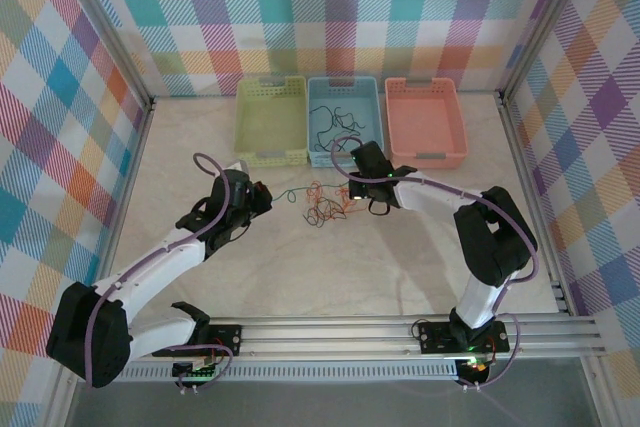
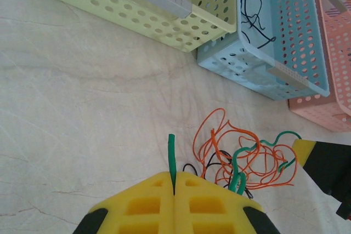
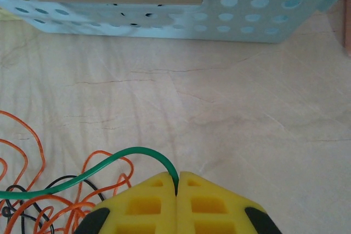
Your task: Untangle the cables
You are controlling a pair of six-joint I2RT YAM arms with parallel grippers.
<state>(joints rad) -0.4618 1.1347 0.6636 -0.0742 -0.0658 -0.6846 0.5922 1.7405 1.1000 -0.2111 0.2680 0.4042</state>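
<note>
Top view, baskets: green basket (image 1: 243, 122), blue basket (image 1: 378, 117) and pink basket (image 1: 425, 122) stand side by side at the far end of the table (image 1: 250, 267); thin black wires (image 1: 335, 112) lie in the blue one.
Top view, cables: an orange, black and green bunch of cables (image 1: 325, 205) lies on the table just before the blue basket, between the left gripper (image 1: 265, 195) and the right gripper (image 1: 362, 172).
Left wrist, jaws: closed on one end of the green wire (image 2: 171, 157), which stands up from the pads.
Left wrist, baskets: black wires hang against the blue basket's wall.
Right wrist, jaws: pressed together on the green wire, which arcs left over the orange loops.
Right wrist, basket: the blue perforated wall is straight ahead.
</note>
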